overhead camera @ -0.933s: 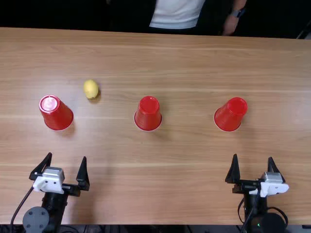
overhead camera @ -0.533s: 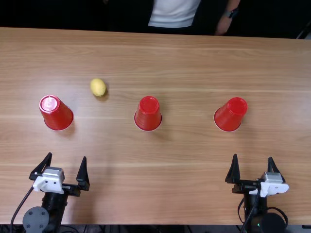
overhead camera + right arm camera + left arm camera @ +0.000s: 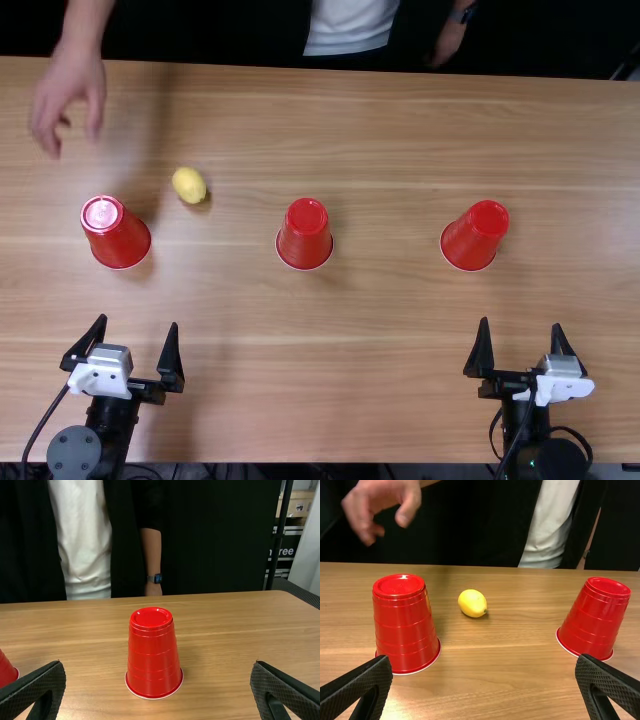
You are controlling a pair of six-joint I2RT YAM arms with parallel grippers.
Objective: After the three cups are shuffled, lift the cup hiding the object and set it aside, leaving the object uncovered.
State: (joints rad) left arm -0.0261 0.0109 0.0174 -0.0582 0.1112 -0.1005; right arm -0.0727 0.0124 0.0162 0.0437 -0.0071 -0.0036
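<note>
Lemon (image 3: 189, 185) lies uncovered beyond the left hand (image 3: 135, 325), near left cup (image 3: 115, 232).

A person's hand (image 3: 68, 97) has come in over the far left part of the table (image 3: 380, 130), beyond the left cup (image 3: 115, 232). The lemon (image 3: 189, 185), which had rolled slightly toward the middle cup (image 3: 304, 233), is back nearer the left cup.

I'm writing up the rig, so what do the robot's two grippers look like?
Both match: the left gripper and right gripper each have two black, pointed fingers with a cross-hatched texture, mounted on a black base with a white bracket on top. A black cable loops beside the left one.
</note>
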